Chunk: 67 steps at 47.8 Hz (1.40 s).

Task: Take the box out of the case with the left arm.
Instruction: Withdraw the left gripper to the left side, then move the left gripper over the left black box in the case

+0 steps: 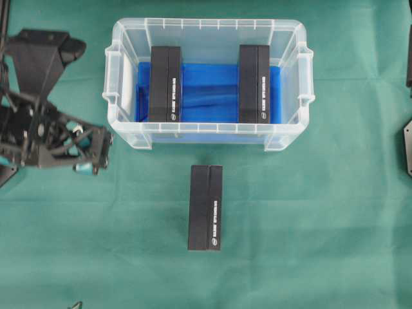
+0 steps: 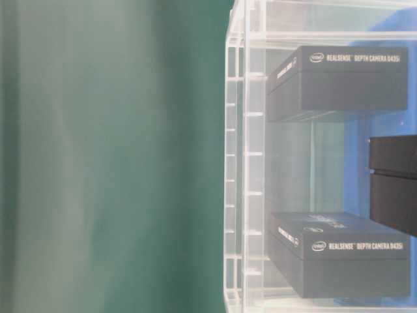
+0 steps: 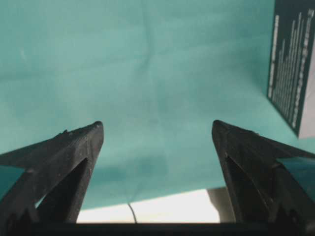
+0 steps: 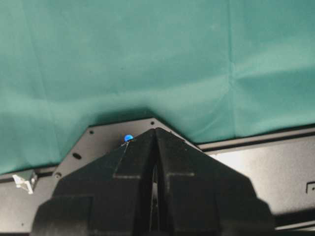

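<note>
My left gripper (image 3: 157, 132) jaws spread, empty, over green cloth (image 3: 147, 73); box (image 3: 293, 64) beyond right jaw. Right gripper (image 4: 155, 135) jaws pressed together.

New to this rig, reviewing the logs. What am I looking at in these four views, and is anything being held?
It is a two-armed tabletop robot, filmed by four cameras. The overhead view shows a green cloth with a clear plastic case holding two black boxes, a left box and a right box. A third box lies on the cloth in front of the case. The table-level view looks through the case wall, sideways, at boxes printed "RealSense Depth Camera". The other two cameras sit on the wrists. The left gripper is open over bare cloth and holds nothing, with a box edge at the right of its view. The right gripper is shut and empty, parked over its base plate.
</note>
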{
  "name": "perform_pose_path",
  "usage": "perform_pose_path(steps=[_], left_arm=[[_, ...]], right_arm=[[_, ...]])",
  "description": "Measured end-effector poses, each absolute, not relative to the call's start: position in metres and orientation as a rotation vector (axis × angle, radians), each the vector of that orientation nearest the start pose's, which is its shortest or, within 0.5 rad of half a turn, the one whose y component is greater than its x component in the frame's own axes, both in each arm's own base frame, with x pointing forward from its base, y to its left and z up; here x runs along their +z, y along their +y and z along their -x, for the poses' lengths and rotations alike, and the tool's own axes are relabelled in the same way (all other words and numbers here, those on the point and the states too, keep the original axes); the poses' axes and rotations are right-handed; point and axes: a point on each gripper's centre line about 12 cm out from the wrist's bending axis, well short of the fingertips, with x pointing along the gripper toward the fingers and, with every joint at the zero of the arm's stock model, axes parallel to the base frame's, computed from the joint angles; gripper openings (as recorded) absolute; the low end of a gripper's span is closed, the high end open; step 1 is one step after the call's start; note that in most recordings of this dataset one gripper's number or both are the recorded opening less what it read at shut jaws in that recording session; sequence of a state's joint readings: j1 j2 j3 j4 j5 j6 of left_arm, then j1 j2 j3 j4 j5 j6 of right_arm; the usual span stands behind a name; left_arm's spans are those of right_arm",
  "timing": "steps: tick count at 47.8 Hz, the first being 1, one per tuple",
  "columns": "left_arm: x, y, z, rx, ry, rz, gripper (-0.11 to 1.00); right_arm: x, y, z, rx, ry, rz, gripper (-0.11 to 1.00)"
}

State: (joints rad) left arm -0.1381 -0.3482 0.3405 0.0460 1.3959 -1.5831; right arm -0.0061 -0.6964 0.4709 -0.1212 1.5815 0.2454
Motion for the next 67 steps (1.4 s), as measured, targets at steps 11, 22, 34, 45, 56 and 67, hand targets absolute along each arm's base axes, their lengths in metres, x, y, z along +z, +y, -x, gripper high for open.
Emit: perform_pose_path(steps=[11, 22, 34, 45, 56, 67], left_arm=[[0.318, 0.012, -0.269, 1.015, 1.083, 1.159, 0.9], [0.319, 0.051, -0.264, 1.029, 1.071, 1.132, 0.9], [0.319, 0.08, -0.256, 1.05, 1.062, 1.119, 0.9], [0.319, 0.085, -0.255, 1.051, 1.063, 1.113, 0.9], [0.319, 0.085, -0.255, 1.05, 1.065, 1.114, 0.9], [0.319, 0.085, -0.255, 1.052, 1.064, 1.115, 0.9]], right_arm=[[0.348, -0.015, -0.171, -0.273, 1.332, -0.13, 0.0], [0.348, -0.015, -0.171, -0.274, 1.332, -0.131, 0.0], [0.348, -0.015, -0.171, -0.274, 1.332, -0.131, 0.0], [0.348, -0.015, -0.171, -0.275, 1.332, -0.132, 0.0], [0.348, -0.015, -0.171, -0.274, 1.33, -0.131, 0.0], [0.348, -0.015, -0.171, -0.274, 1.332, -0.131, 0.0]])
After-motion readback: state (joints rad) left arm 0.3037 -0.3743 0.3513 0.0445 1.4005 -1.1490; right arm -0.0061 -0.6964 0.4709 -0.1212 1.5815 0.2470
